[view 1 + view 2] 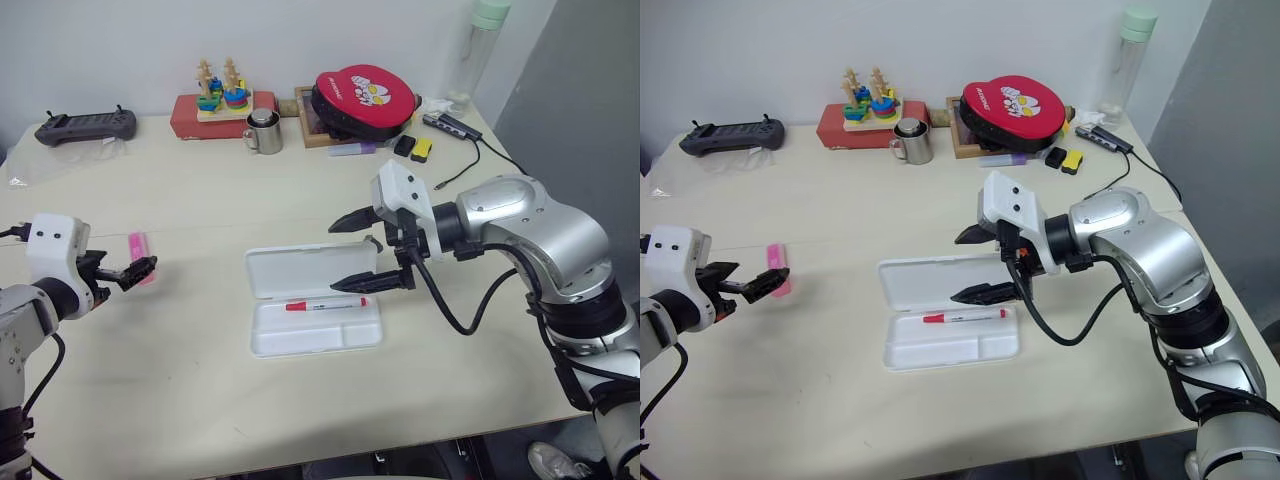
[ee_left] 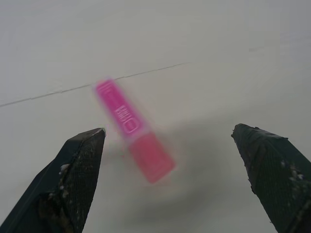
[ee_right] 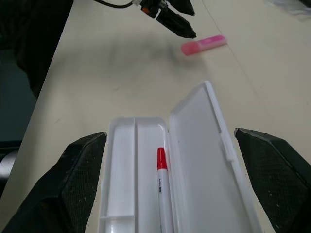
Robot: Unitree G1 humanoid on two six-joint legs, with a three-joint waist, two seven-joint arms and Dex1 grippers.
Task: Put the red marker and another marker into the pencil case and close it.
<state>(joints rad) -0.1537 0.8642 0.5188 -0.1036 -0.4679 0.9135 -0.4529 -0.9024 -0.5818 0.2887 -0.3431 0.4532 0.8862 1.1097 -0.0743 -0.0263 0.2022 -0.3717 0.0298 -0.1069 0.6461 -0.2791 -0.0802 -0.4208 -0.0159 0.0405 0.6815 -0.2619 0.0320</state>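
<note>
The white pencil case [image 1: 300,272] lies open at the middle of the table, lid tilted up behind the tray. Inside the tray's long compartment lies the red marker [image 1: 325,304], red cap to the left. My right gripper [image 1: 334,258] hangs open above the case, pointing left, with nothing between its fingers. The pink highlighter [image 1: 138,244] rests on the table at the left. My left gripper [image 1: 140,270] is open just in front of it, fingers either side of it in the left wrist view [image 2: 133,128], not touching.
Along the back edge stand a black controller [image 1: 85,127], a wooden toy on a red box [image 1: 215,105], a metal mug [image 1: 265,132] and a red round pouch [image 1: 365,100] with a purple pen [image 1: 352,150] beside it. A cable [image 1: 480,150] runs along the right side.
</note>
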